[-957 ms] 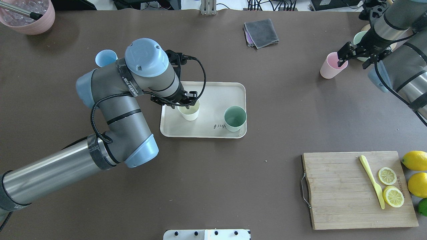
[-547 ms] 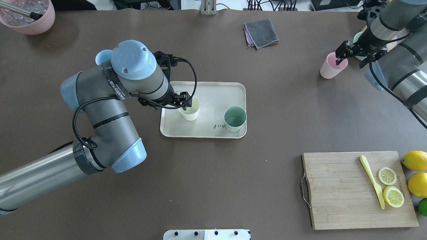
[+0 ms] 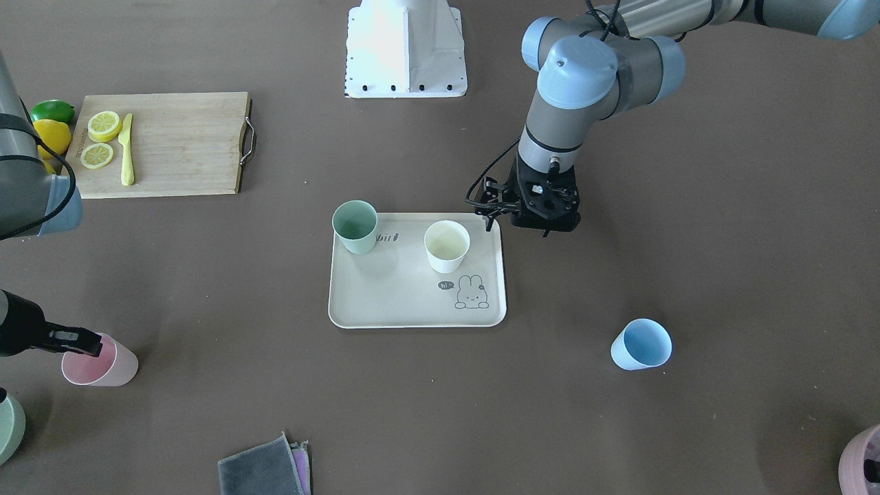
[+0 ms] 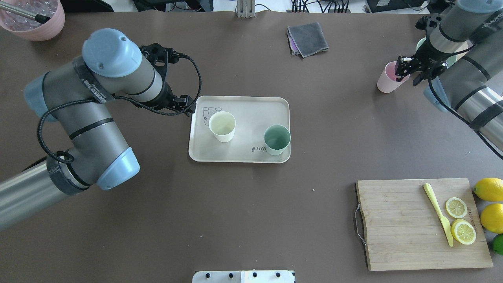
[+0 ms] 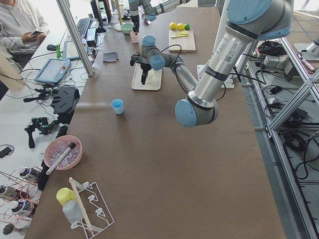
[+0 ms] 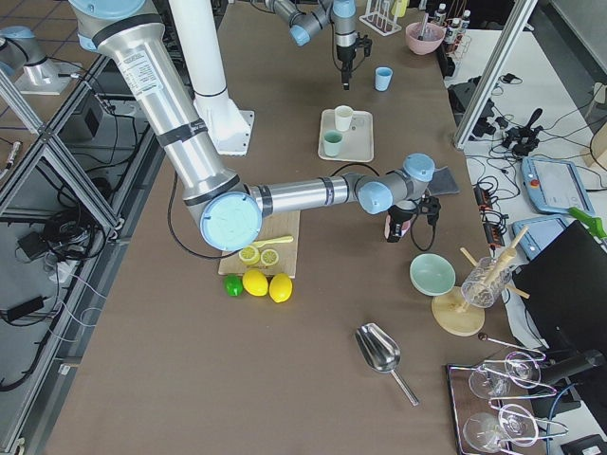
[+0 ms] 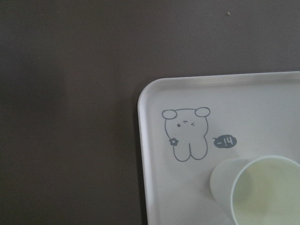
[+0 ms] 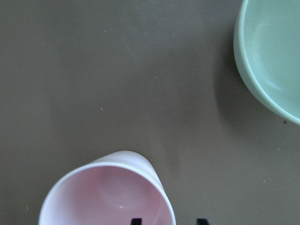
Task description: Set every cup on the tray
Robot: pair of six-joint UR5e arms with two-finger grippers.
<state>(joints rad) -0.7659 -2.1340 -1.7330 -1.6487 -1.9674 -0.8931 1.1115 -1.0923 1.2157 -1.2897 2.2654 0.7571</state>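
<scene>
The beige tray (image 4: 251, 112) (image 3: 385, 295) holds the cream-white cup (image 4: 222, 126) (image 3: 447, 246) and the mint green cup (image 4: 276, 139) (image 3: 355, 227), both upright. My left gripper (image 4: 190, 107) (image 3: 528, 227) is open and empty, just off the tray's bunny corner (image 7: 185, 133), clear of the cream-white cup (image 7: 262, 192). The pink cup (image 4: 388, 78) (image 3: 100, 361) stands on the table at the far right. My right gripper (image 4: 406, 74) (image 8: 168, 220) is open, astride its rim (image 8: 108, 197), one finger inside. The light blue cup (image 3: 641, 344) (image 5: 117, 106) stands on the table, hidden by my left arm in the overhead view.
A green bowl (image 8: 276, 56) (image 4: 421, 42) sits right beside the pink cup. A folded grey cloth (image 4: 308, 38) lies at the far middle. A wooden cutting board (image 4: 401, 228) with lemon slices and a yellow knife is near right. A pink bowl (image 4: 39, 23) stands far left.
My left gripper has let go of the cream-white cup and drawn back left off the tray. My right gripper has shifted slightly over the pink cup's rim.
</scene>
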